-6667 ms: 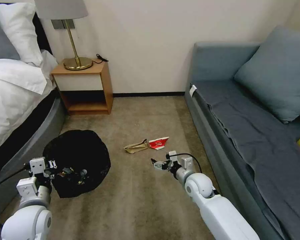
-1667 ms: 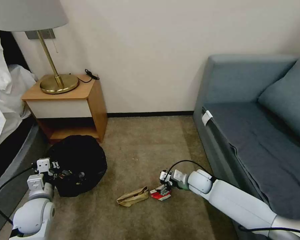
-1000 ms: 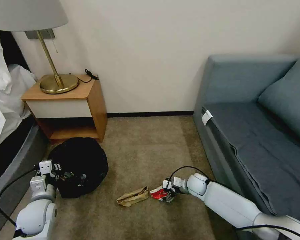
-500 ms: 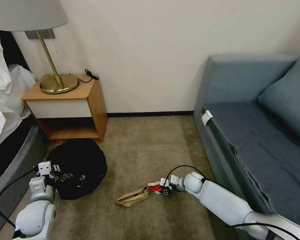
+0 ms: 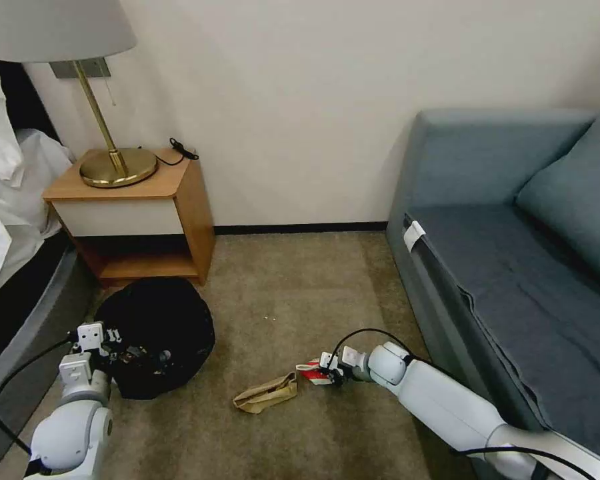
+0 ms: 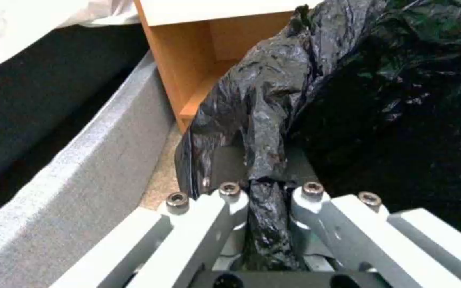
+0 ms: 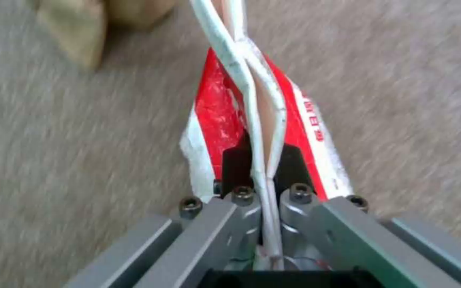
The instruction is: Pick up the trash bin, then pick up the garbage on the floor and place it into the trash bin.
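Red-and-white carton (image 5: pixel 311 371) still on carpet, in right gripper (image 5: pixel 327 374)

glossy crinkled black plastic bag (image 6: pixel 273 100), matt wood nightstand (image 5: pixel 180 193), rough carpet (image 5: pixel 293 287), creased red-and-white paper carton (image 7: pixel 300 132), brown paper bag (image 5: pixel 265 393).

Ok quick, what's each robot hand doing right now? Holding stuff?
Left gripper: shut on the trash bin, pinching its black bag at the rim.
Right gripper: shut on the red-and-white carton, low over the carpet.
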